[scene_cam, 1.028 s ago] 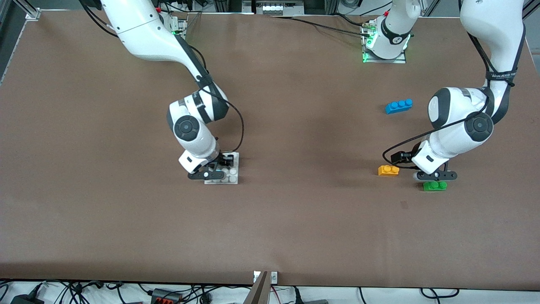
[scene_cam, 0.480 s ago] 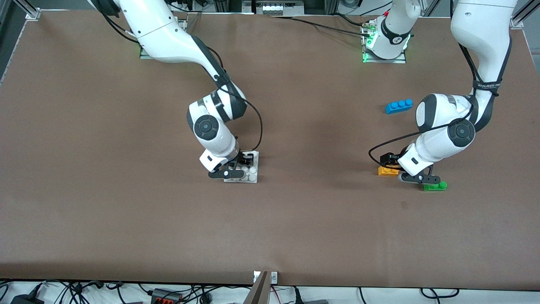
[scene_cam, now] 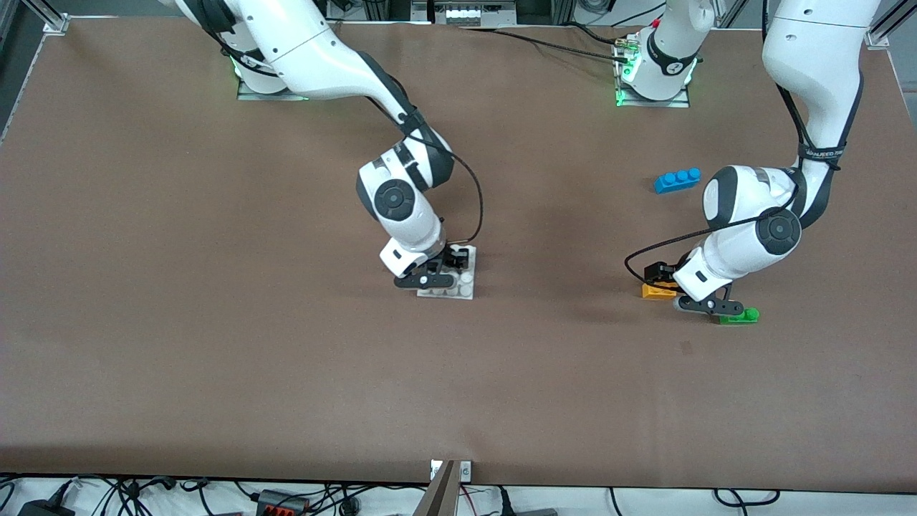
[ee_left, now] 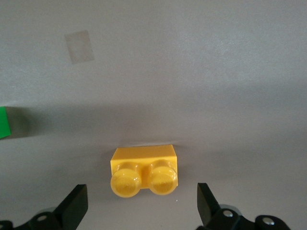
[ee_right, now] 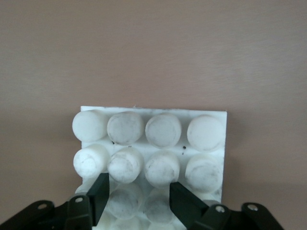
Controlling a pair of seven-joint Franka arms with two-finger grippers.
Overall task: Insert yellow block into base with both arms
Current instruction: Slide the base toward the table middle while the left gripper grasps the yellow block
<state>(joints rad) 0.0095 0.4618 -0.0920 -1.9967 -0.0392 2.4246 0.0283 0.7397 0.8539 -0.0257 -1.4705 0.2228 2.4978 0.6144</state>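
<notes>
The right gripper (scene_cam: pixel 445 271) is clamped on the base (scene_cam: pixel 464 283), a white studded plate near the middle of the tabletop (scene_cam: pixel 215 322). In the right wrist view its two black fingers (ee_right: pixel 184 201) pinch a pair of studs in the row at the base's (ee_right: pixel 158 143) near edge. Whether the plate rests on the surface or is lifted slightly off it cannot be told.

The left gripper (scene_cam: pixel 688 290) is low over the yellow block (scene_cam: pixel 655 290), which lies on the tabletop toward the left arm's end. In the left wrist view the fingers (ee_left: pixel 74 208) are spread wide, one on each side of the yellow block (ee_left: pixel 144 170) and apart from it; the block sits studs up and nothing grips it.

A green brick (scene_cam: pixel 738 316) lies just beside the left gripper, a little nearer to the front camera than the yellow block. A blue brick (scene_cam: pixel 677 180) lies farther from the front camera, well apart from both
</notes>
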